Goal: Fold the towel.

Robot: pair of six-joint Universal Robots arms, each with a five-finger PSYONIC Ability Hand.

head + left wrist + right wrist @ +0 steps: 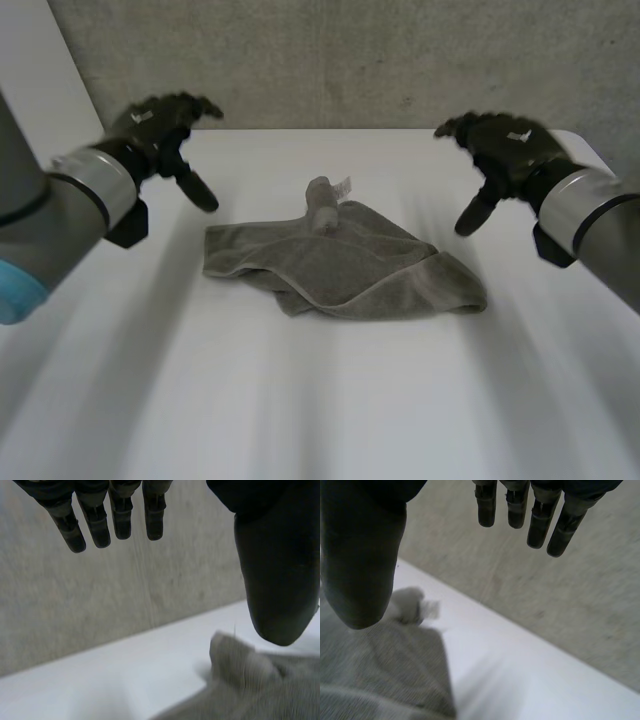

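Fingers [95, 527] on the left hand [150, 128] are spread wide and hold nothing. The right hand [505, 140] has wide, empty fingers [538, 527] too. Both hands hang above the worktop [300, 410], one at the left and one at the right, apart from the towel [340, 265]. It lies in a rumpled heap in the middle, with a white tag [343, 187] on its far bunched corner. I think no neat fold is made yet. It must be laid flat, then folded.
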